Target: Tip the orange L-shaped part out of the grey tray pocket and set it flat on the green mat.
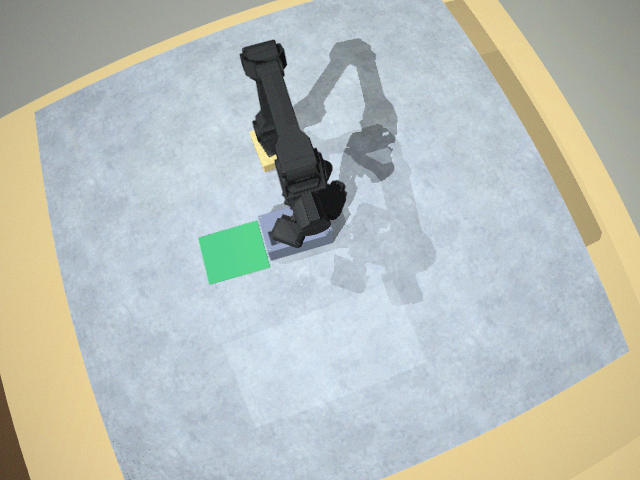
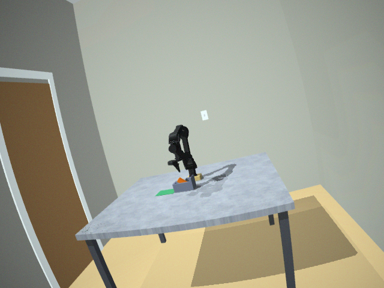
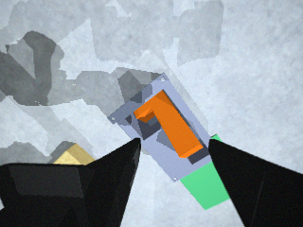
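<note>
Wrist view gives you the desk (image 3: pixel 265 57), then the grey tray (image 3: pixel 124 113) near the desk's middle with the green mat (image 3: pixel 204 185) touching one end. Your orange part (image 3: pixel 171 126) sits tipped in the tray's pocket. Your claw (image 3: pixel 174 147) hovers above, fingers spread, gripping nothing.

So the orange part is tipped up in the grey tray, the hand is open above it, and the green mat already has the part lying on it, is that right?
Not quite. The green mat has nothing on it; in the wrist view the orange part sits tilted in the grey tray. The rest holds: the hand is open above it.
</note>
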`<state>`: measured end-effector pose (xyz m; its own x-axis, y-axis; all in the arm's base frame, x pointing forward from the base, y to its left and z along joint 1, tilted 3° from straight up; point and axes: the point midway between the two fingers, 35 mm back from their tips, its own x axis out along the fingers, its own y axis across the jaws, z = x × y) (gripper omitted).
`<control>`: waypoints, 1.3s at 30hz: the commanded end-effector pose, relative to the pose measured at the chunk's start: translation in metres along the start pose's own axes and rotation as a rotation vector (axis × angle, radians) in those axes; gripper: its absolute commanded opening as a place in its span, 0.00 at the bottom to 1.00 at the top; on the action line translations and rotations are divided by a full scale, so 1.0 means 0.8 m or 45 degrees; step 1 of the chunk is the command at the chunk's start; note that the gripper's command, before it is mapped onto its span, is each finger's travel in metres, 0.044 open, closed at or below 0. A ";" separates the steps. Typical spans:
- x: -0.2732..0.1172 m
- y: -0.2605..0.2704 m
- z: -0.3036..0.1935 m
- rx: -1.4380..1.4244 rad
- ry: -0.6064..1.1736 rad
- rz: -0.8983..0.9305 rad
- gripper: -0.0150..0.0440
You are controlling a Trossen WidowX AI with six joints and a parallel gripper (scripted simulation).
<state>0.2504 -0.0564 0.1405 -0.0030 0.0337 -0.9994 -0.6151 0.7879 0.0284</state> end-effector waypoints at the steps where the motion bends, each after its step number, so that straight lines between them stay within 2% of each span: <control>1: -0.001 -0.021 -0.026 -0.665 0.018 0.008 0.73; 5: -0.001 -0.025 -0.032 -0.826 0.018 0.011 0.73; 11: 0.000 -0.025 -0.032 -0.826 0.018 0.011 0.73; 19: 0.036 -0.025 -0.033 -0.826 0.018 0.011 0.73; 39: 0.070 -0.026 -0.033 -0.826 0.018 0.011 0.73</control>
<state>0.2424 -0.0866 0.0881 -0.0128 0.0283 -0.9995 -0.9651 0.2611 0.0198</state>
